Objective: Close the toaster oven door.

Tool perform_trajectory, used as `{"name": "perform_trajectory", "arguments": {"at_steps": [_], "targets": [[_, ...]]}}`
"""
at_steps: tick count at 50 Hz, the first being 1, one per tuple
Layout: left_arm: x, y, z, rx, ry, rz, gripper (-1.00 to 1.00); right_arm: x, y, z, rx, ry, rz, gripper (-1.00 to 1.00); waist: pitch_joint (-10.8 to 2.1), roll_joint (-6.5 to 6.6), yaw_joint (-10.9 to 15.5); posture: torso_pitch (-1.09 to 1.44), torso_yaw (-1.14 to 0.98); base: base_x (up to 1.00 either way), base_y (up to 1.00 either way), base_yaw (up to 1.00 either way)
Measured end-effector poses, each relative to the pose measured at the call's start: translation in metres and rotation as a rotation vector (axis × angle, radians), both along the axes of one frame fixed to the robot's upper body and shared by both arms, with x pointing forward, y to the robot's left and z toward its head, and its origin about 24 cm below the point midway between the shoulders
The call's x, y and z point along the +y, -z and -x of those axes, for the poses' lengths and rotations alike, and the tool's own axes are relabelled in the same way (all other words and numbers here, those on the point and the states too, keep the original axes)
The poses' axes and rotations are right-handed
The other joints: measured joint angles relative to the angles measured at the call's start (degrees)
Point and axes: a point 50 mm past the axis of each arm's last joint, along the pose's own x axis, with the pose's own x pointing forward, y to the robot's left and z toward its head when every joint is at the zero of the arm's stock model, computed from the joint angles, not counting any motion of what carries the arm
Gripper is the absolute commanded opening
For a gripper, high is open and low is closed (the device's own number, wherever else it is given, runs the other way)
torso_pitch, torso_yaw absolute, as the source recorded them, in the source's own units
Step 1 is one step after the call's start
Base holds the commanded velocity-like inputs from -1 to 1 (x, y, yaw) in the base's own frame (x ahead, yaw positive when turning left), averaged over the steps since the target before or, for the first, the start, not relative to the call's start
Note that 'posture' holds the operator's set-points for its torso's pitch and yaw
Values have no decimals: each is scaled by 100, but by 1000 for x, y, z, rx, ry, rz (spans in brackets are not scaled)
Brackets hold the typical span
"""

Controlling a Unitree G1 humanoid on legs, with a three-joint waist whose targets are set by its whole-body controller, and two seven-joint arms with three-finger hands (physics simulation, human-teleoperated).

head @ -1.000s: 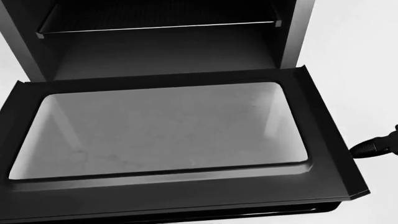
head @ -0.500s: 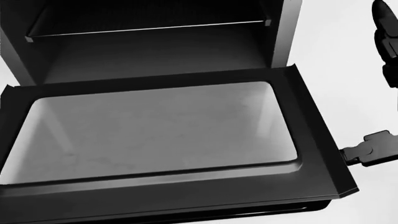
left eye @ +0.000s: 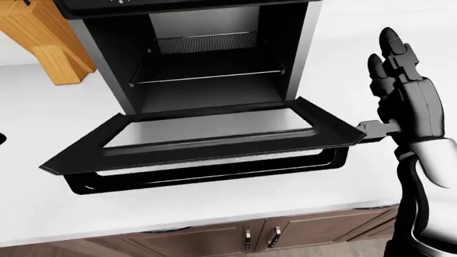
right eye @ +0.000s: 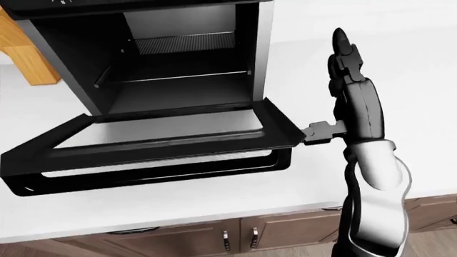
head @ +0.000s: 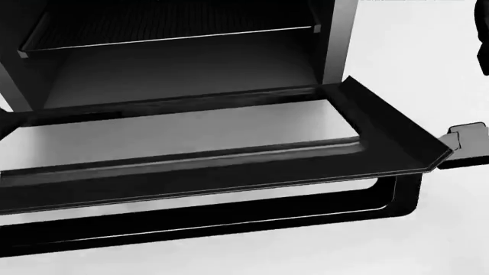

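Note:
The black toaster oven stands on the white counter with its cavity showing. Its glass-paned door hangs down and out, tilted a little above flat, with the bar handle showing below its near edge. My right hand is just right of the door's near right corner, open, its fingers straight and pointing up. Its thumb pokes sideways against that corner; in the head view the thumb meets the door's edge. My left hand is not in any view.
A wire rack spans the oven cavity. A wooden block stands at the upper left beside the oven. The white counter runs below the door, with brown cabinet doors under its edge.
The door has tipped upward from lying flat, so its handle now shows beneath. My right thumb has slid in to the door's right corner, and the fingers have risen.

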Motion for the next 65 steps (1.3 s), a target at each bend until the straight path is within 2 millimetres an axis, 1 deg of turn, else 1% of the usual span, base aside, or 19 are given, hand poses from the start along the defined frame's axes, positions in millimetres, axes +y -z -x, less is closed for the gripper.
{"name": "perform_trajectory", "arguments": {"at_steps": [3,7,9,14,19,24,27,34,38,45,51,65], "targets": [[1,1,1,2,-5,4,100,4,6,1,8,9,-81,100,-8,-6,-11,0,0,0,0,0],[0,0,0,3,1,3,100,30,16,2,40,-71,-125,100,-1,11,-13,0,0,0,0,0],[0,0,0,2,3,2,100,37,18,2,54,-87,-134,100,7,21,-9,0,0,0,0,0],[1,-2,1,-2,-3,3,100,39,18,1,56,-69,-155,100,15,41,-20,0,0,0,0,0],[0,-3,1,-2,5,1,100,41,6,-2,31,-52,-184,100,37,69,-10,0,0,0,0,0],[1,-1,1,-3,-2,4,100,41,3,-3,7,-32,-227,100,41,70,-10,0,0,0,0,0],[1,0,1,1,-1,5,100,41,3,-4,9,-22,-243,100,34,59,-16,0,0,0,0,0],[2,0,2,2,-6,9,100,46,5,-14,5,1,-286,100,24,59,-70,0,0,0,0,0],[1,0,2,0,-2,5,100,51,5,-19,6,19,-286,100,20,83,-83,0,0,0,0,0],[2,-1,2,-3,-2,3,100,57,1,-25,14,17,-281,100,55,135,-75,0,0,0,0,0],[2,-1,2,-3,-4,5,100,58,-1,-25,11,13,-284,100,63,146,-61,0,0,0,0,0],[5,-1,4,-3,-10,7,100,58,-4,-24,8,9,-286,100,49,120,-80,0,0,0,0,0]]}}
